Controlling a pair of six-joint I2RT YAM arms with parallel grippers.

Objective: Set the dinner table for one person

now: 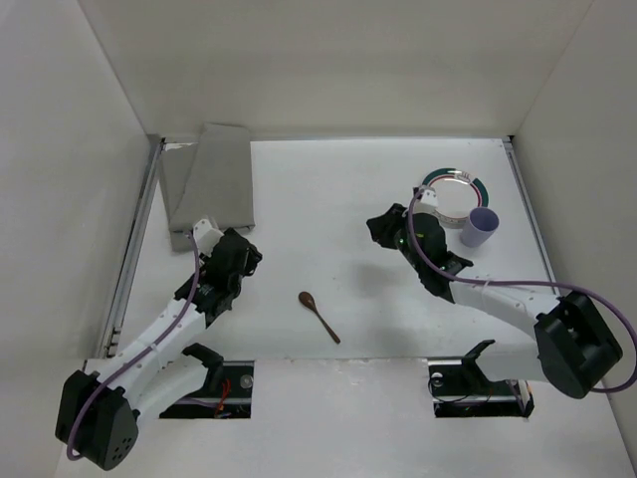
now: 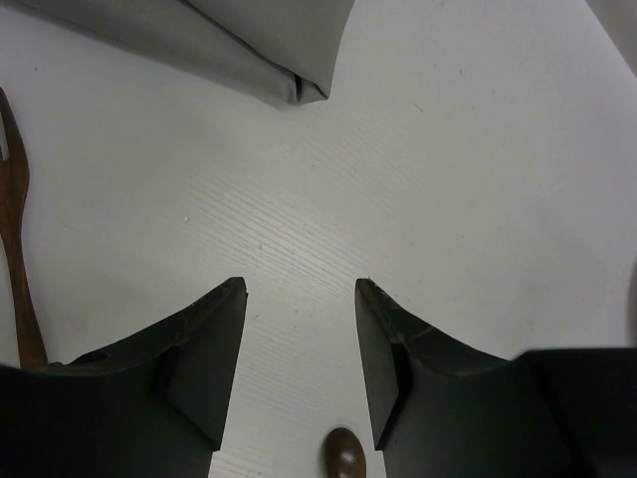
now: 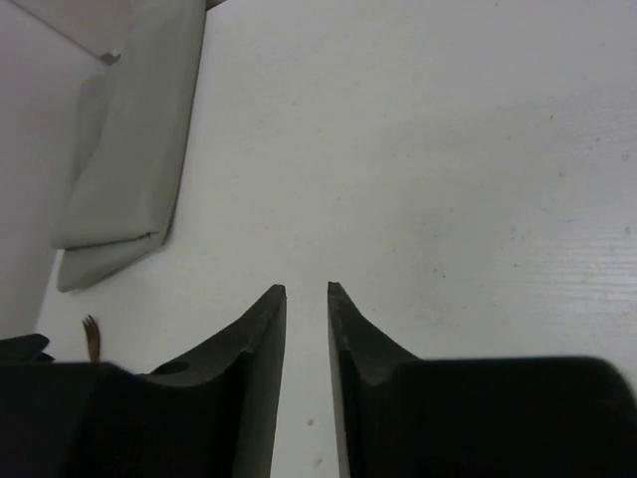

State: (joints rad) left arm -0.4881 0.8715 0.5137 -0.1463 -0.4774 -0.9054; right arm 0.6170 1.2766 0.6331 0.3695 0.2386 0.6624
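Left pincer [image 2: 300,289] hangs half open, empty, over the counter [image 2: 468,169]; right pincer [image 3: 307,291] nearly closed, empty. We see the wooden fork [image 2: 18,269] cut off at the view's edge.

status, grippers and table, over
Left gripper open, empty; right gripper barely parted, empty. Dinner table not set: placemat folded far left, spoon centre, plate and cup far right. Fork by left gripper.

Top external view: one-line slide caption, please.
Dinner table unset: grey placemat folded far left, wooden spoon centre, plate and purple cup right.

White dinner table [image 1: 338,209]: folded grey placemat [image 1: 214,174], spoon [image 1: 318,315], fork [image 2: 15,229], plate [image 1: 482,186], cup [image 1: 480,227].
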